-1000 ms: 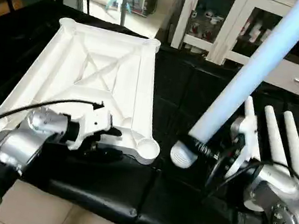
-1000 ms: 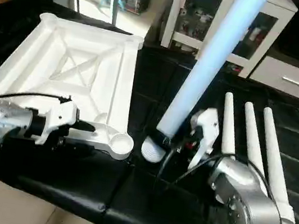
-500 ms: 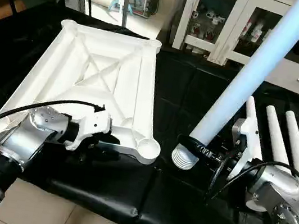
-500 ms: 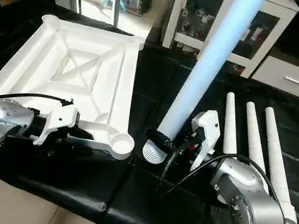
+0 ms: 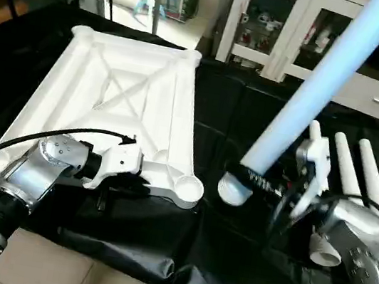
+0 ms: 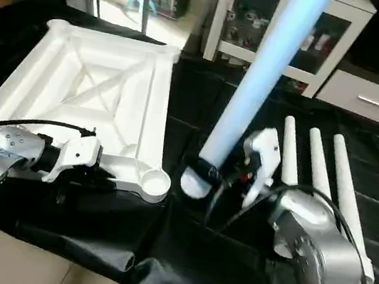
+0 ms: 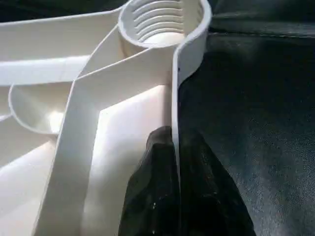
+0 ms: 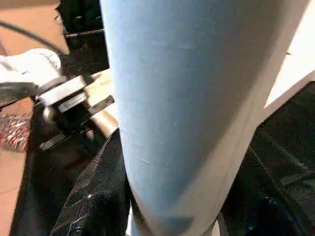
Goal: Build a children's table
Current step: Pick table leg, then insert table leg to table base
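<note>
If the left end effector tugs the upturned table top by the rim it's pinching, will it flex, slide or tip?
The table top probably stays stiff: X-ribs brace its underside. It likely slides rather than tips, lying flat and broad on the black cover. The left end effector pinches only a thin rim wall near a corner socket, so it may pivot.

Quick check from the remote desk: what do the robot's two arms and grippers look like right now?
Both forearms are rounded silver metal. Each wrist carries a white plastic housing with a thin black cable looping over it. The left gripper and right gripper have black fingers.
</note>
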